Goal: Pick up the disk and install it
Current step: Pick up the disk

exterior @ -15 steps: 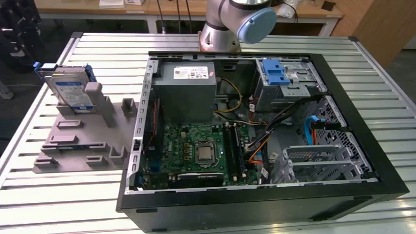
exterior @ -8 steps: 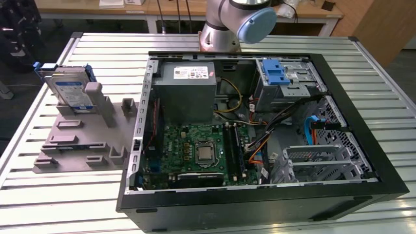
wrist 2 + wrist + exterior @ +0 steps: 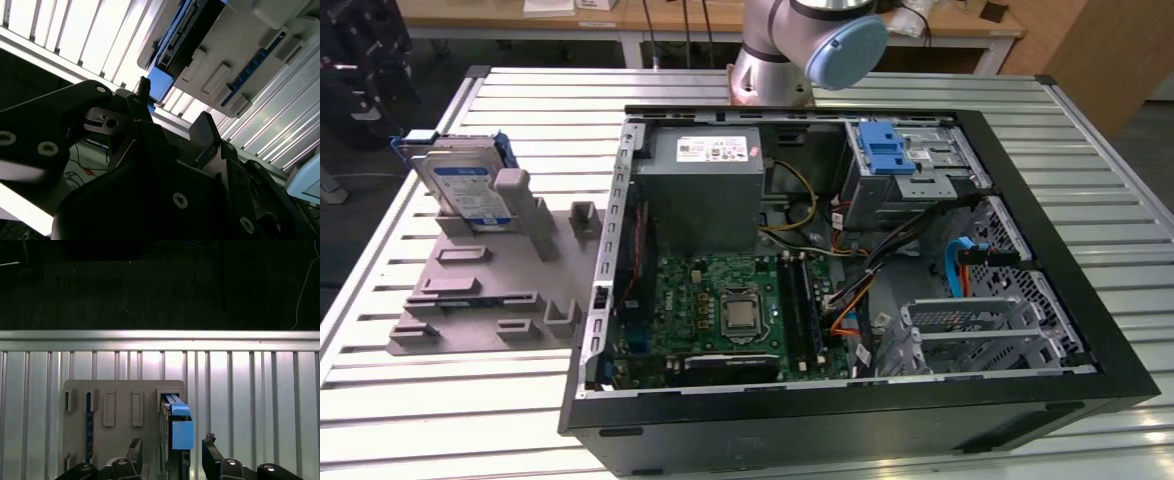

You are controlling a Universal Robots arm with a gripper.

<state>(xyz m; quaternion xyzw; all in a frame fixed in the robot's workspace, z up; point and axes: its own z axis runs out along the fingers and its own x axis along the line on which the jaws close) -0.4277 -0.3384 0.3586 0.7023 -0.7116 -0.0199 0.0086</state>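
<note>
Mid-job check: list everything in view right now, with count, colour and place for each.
disk: one, silver with blue carrier, upright in the holder, exterior view's left
holder: one, grey, on the table beside the case
computer case: one, black, open, mid-table
power supply: one, grey, inside the case
drive cage: one, metal with blue latch, inside the case
motherboard: one, green, case floor
table: one, silver, slatted
arm: one, grey with blue cap, behind the case
gripper: one, black, open, fingers either side of the disk's blue tab

disk (image 3: pixel 450 158): silver, blue-white label (image 3: pixel 470 196) | holder (image 3: pixel 487 290): grey | gripper (image 3: pixel 172 444): black | table (image 3: pixel 1074 150): ribbed silver
</note>
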